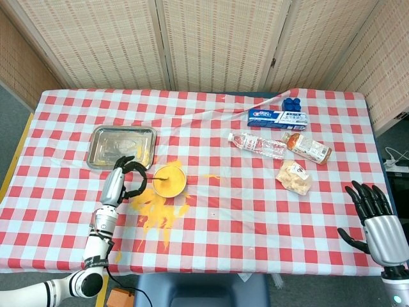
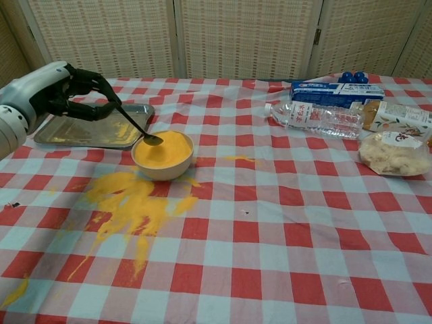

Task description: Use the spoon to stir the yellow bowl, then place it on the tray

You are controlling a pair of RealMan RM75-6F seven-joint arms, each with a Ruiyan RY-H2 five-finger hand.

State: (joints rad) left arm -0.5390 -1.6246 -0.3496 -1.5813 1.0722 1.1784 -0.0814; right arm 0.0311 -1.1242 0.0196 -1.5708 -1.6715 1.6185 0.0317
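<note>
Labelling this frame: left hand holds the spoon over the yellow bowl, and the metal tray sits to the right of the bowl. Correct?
Not quite. The rectangular metal tray sits to the left of the round yellow bowl, behind it, as the chest view shows. The left hand does hold the thin dark spoon over the bowl.

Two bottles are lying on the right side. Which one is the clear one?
The water bottle, the one nearer the bowl. It is see-through with a red-and-white label; the other bottle beside it is opaque with a pale cap.

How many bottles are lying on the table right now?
2: a clear water bottle lying right of centre, and a pale-capped drink bottle just right of it. None seem hidden.
</note>
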